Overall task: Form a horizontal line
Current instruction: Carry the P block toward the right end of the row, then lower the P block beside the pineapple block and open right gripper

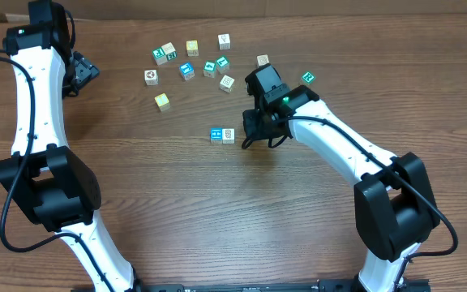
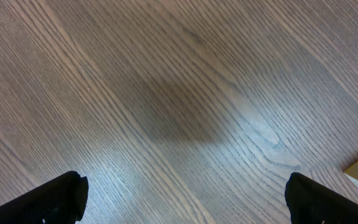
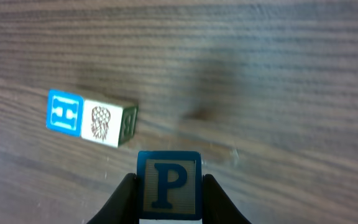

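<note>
Cube marked P, blue, sits pinched in right gripper, jaws narrowed onto it. Just beyond, mid table, lies row: H cube touching picture cube. Farther back, loose cubes scatter. Left gripper gapes wide, empty.

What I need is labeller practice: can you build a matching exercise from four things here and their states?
1 P cube
2 H cube
3 pineapple cube
4 left hand

a open, nothing between its fingers
b white face, touching the H cube
c gripped in the right hand
d light blue face, white letter

Pairs: 1-c, 2-d, 3-b, 4-a
</note>
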Tool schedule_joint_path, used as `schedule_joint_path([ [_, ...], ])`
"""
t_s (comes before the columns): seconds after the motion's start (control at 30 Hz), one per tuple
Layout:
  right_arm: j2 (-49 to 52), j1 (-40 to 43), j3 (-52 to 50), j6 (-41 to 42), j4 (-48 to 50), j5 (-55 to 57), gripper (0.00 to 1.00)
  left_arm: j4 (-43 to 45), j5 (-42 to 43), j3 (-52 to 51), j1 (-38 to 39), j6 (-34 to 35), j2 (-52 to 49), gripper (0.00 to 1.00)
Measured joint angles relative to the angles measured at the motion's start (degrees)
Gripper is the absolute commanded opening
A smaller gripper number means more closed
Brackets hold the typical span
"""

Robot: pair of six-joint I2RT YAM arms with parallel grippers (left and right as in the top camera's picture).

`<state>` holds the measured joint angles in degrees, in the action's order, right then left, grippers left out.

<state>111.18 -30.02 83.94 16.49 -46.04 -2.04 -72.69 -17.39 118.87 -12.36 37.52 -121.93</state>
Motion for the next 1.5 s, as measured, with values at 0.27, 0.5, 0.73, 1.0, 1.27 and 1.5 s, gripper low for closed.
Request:
schedule_joint_path([
  [0.27,0.00,-0.09,-7.26,0.04,9.51,1.42,0.25,0.02,0.00,0.00,0.00,0.00,0.00,1.00],
  [0.5,0.00,-0.09,-8.15,0.02,11.37,1.46,0.27,0.00,0.00,0.00,0.00,0.00,0.00,1.00],
  [0.73,0.00,-0.09,-8.17,0.04,12.13,1.42,0.30,0.00,0.00,0.00,0.00,0.00,0.00,1.00],
  [1.0,0.00,-0.09,-8.22,0.00,13.31,1.46,0.37,0.02,0.00,0.00,0.00,0.00,0.00,1.00],
  [1.27,0.00,1.16,-5.51,0.85,8.09,1.44,0.21,0.00,0.00,0.00,0.00,0.00,0.00,1.00],
  [1.5,-0.17,2.80,-4.52,1.73,-0.94,1.46,0.04,0.02,0.00,0.00,0.00,0.00,0.00,1.00],
])
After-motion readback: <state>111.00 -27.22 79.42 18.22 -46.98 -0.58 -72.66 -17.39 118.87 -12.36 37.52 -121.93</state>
